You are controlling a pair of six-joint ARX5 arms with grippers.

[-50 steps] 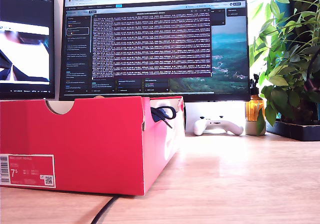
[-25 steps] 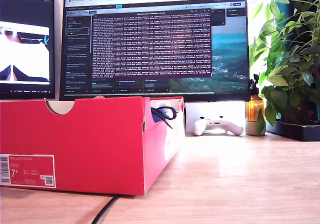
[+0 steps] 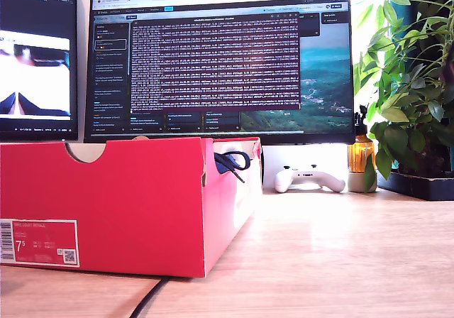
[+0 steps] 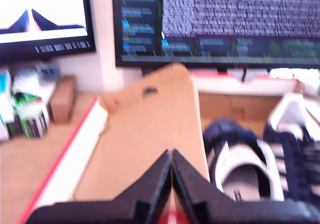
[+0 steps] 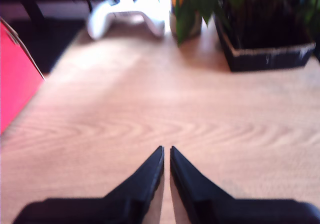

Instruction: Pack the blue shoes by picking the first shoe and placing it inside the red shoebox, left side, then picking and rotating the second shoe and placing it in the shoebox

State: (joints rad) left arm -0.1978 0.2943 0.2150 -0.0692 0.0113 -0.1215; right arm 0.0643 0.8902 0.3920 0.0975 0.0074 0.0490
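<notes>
The red shoebox [image 3: 135,204] stands on the wooden tabletop [image 3: 340,261] at the exterior view's left, its "7.5" label [image 3: 39,242] facing the camera. A dark lace [image 3: 233,163] pokes above its rim. In the blurry first wrist view, the blue shoes [image 4: 260,164] seem to lie side by side inside the box. The first gripper [image 4: 171,156] hangs over a brown flap [image 4: 150,134], fingers together. The second gripper [image 5: 166,153] hovers above bare tabletop, fingers nearly touching, near a white game controller [image 5: 125,21] and a potted plant [image 5: 265,34]
</notes>
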